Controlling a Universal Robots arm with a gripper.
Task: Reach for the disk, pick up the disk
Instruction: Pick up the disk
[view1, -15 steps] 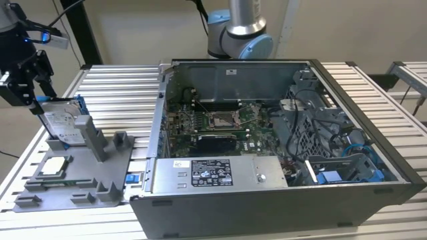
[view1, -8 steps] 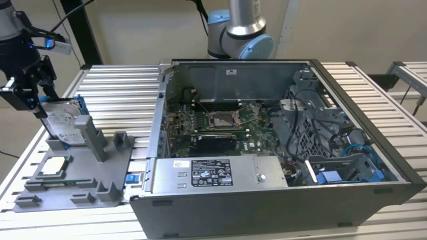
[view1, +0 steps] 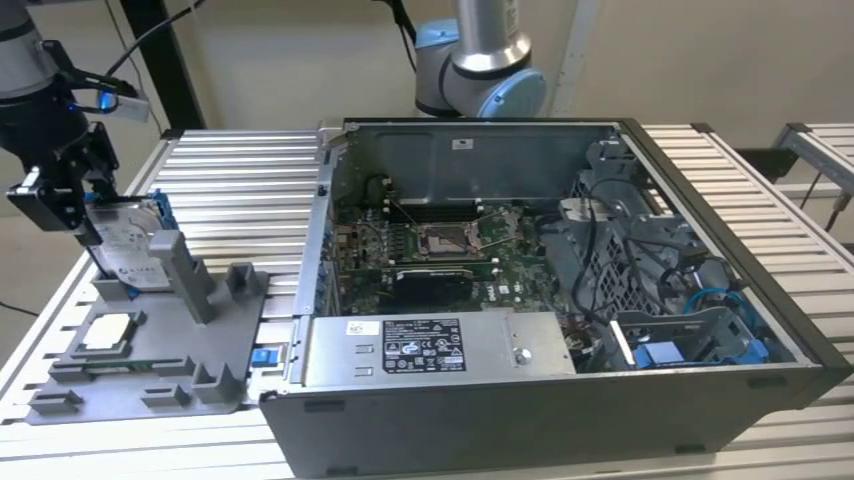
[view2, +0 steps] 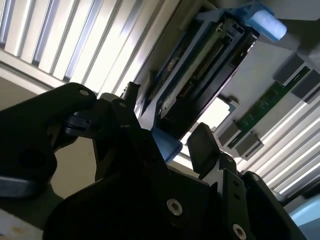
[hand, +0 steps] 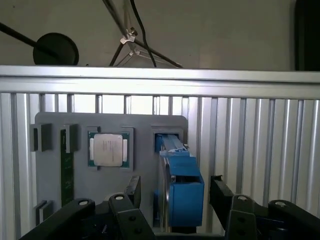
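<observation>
At nine o'clock in the exterior view, on the slatted aluminium table (view1: 240, 170), I log the following. Grey fixture tray (view1: 220, 335): it holds the disk (view1: 127, 255) upright on edge in a slot at the tray's twelve o'clock end, white label toward the camera, blue side rail (view1: 159, 206) along one edge. Gripper (hand: 176, 189): black, poised over the disk with its jaws parted wide. In the first wrist view one of its fingers (hand: 133, 189) stands on either side of the blue rail end, a narrow gap shows on both sides, and I see nothing clamped. Square silver processor chip (hand: 107, 150): flat in its own tray pocket, at six o'clock of the disk in the exterior view. Green memory stick (hand: 66, 167): just beside the chip. Open computer case (view1: 534, 420): at three o'clock of the tray, just beside it, motherboard (view1: 441, 250) exposed. Grey power supply (view1: 427, 345): along the case's six o'clock wall. Arm joint (view1: 481, 70): at twelve o'clock, behind the case.
</observation>
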